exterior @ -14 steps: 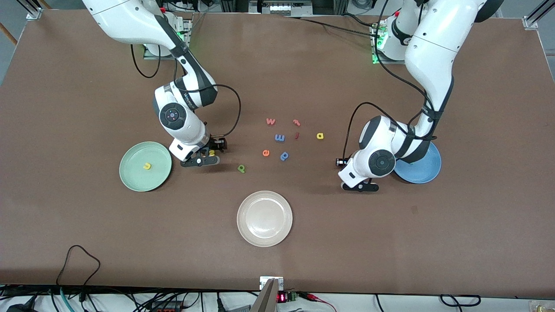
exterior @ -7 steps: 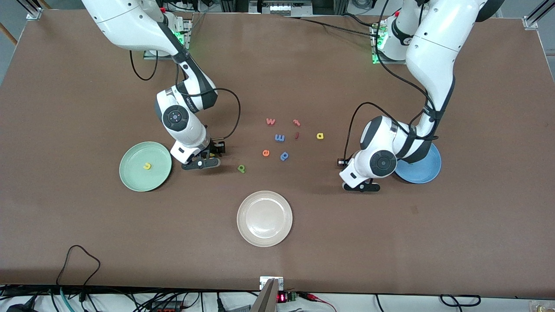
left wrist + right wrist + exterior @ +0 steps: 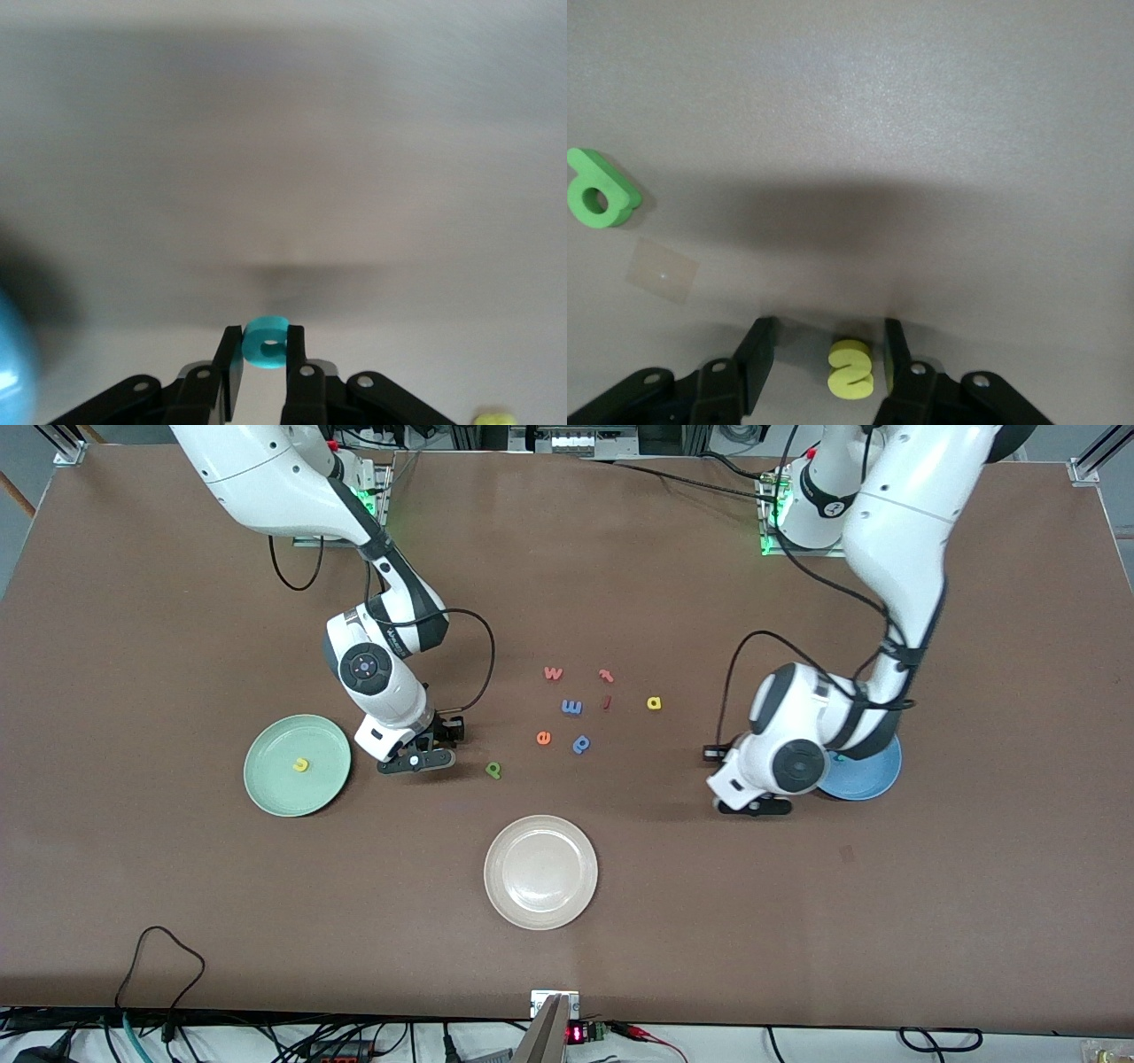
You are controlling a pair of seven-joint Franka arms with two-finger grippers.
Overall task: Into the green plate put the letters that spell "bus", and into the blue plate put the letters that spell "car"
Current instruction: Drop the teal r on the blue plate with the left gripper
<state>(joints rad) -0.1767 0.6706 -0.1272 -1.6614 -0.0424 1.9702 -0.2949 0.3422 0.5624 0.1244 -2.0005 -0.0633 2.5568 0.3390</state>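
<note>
As the right gripper (image 3: 824, 354) stands open astride the yellow s (image 3: 850, 367) on the table, and the left gripper (image 3: 262, 354) pinches a teal letter (image 3: 266, 342) near the blue plate (image 3: 864, 778), both judged light, soft foam, best taken across flat sides

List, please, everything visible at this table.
Green plate: one, green, toward the right arm's end.
Blue plate: one, blue, toward the left arm's end.
Cream plate: one, cream, nearest the front camera.
Yellow u: one, yellow, in the green plate.
Green b: one, green, on table.
Yellow a: one, yellow, on table.
Other letters: six, orange, red, blue, mid-table.
Right pincer: one, black, open around yellow s.
Left pincer: one, black, shut on teal letter beside blue plate.
</note>
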